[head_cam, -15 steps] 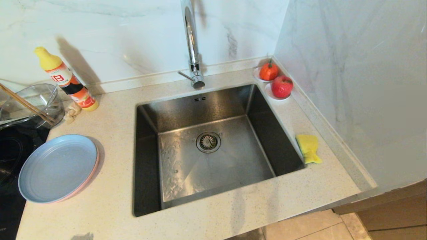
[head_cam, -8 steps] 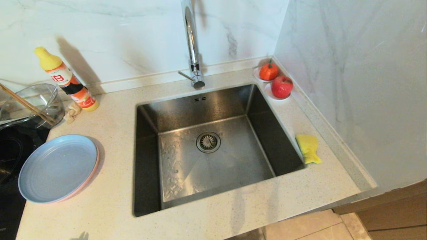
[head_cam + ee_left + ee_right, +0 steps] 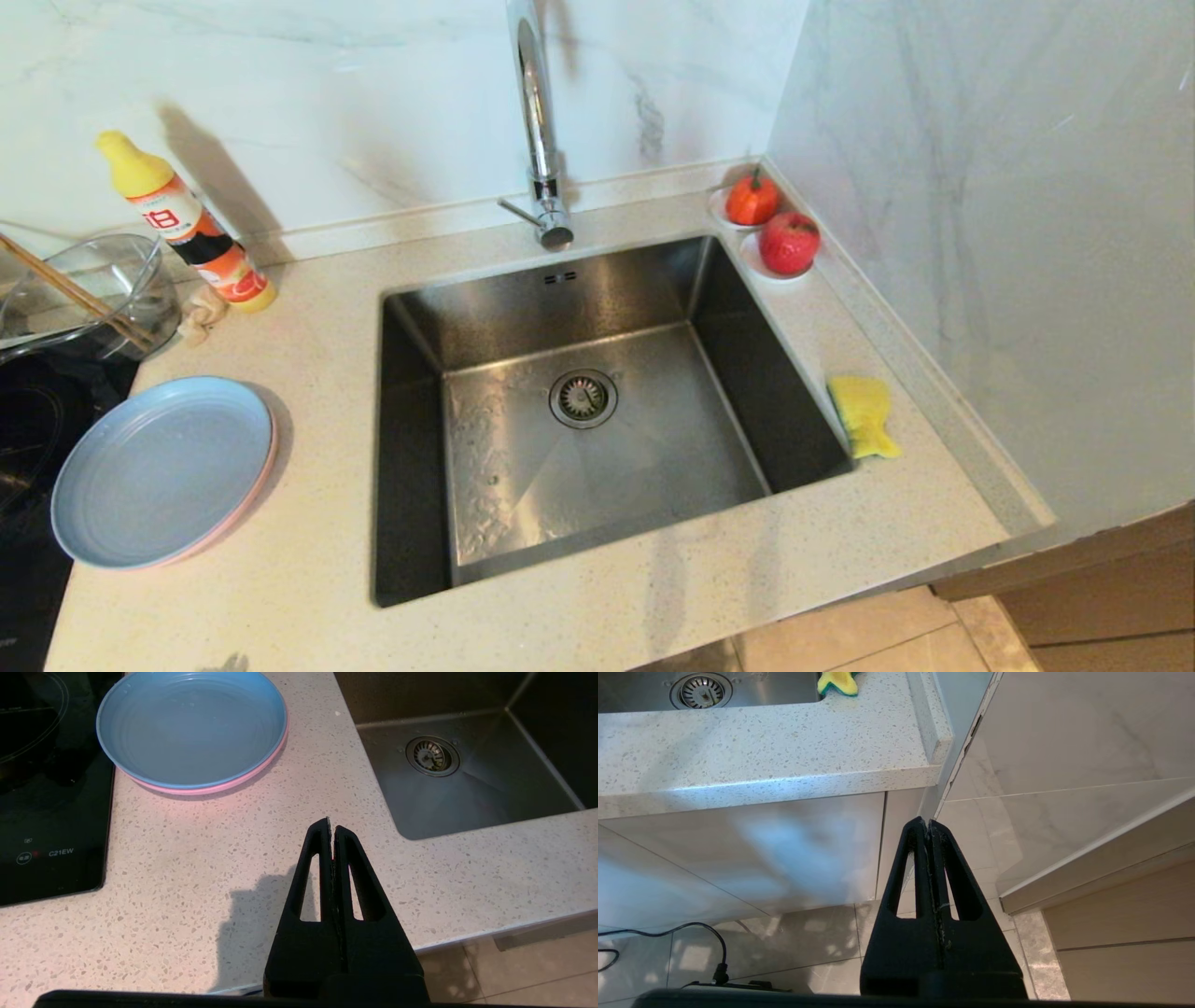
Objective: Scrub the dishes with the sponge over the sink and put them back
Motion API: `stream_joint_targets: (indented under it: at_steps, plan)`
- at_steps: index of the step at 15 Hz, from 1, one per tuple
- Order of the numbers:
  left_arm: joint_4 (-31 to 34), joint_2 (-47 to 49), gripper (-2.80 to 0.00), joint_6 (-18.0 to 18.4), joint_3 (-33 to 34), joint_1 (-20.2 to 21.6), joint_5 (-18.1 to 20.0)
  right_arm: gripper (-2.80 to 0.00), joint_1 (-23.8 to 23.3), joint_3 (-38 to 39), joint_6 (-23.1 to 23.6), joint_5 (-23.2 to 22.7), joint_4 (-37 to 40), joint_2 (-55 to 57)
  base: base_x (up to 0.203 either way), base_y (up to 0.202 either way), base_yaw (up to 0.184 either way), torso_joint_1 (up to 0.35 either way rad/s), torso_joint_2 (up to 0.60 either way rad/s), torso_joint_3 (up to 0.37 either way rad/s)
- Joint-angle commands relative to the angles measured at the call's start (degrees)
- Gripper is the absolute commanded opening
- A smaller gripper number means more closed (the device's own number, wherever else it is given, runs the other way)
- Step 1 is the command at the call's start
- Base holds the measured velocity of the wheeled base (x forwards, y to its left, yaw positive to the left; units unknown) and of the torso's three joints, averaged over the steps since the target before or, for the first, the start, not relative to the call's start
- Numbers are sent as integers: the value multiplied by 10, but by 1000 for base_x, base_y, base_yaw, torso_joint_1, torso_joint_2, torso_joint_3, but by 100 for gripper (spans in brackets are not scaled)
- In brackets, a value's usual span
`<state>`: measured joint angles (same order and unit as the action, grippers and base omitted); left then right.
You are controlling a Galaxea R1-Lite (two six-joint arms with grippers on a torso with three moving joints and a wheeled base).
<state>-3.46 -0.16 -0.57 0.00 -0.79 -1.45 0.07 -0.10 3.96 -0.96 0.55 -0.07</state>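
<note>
At the counter's left edge, your light blue round plate (image 3: 191,725) sits stacked on the pink plate (image 3: 219,786), ahead of the closed, empty left gripper (image 3: 331,826). Your yellow fish-shaped sponge (image 3: 864,413) lies lengthwise along the steel sink's (image 3: 411,448) right rim, nearer the closed, empty right gripper (image 3: 928,825).

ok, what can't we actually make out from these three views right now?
- pink plate: only its rim shows in head and left wrist views; the blue plate stacked on it covers the rest.
- sponge: cut off by the frame edge in the right wrist view.
- glass bowl: cut off by the head view's left edge.
- Both grippers: outside the head view; left gripper and right gripper show shut in wrist views.
</note>
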Motion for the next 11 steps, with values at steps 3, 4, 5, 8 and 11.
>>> stream_joint_targets:
  at_steps: [3, 4, 5, 8, 11]
  plan:
    - [-1, 0, -280, -3, 15, 0, 0, -280, 0, 0, -11, 3, 0, 1, 0, 0, 0, 0, 0, 0]
    - [-1, 0, -280, -3, 15, 0, 0, -280, 0, 0, -19, 4, -1, 1, 0, 0, 0, 0, 0, 0]
    - [-1, 0, -280, -3, 15, 0, 0, -280, 0, 0, -29, 5, -4, 1, 0, 0, 0, 0, 0, 0]
    - [-1, 0, -280, -3, 15, 0, -1, -280, 0, 0, -34, 5, -4, 1, 0, 0, 0, 0, 0, 0]
    - [-1, 0, -280, -3, 15, 0, 0, -280, 0, 0, -35, 5, -5, 0, 0, 0, 0, 0, 0, 0]
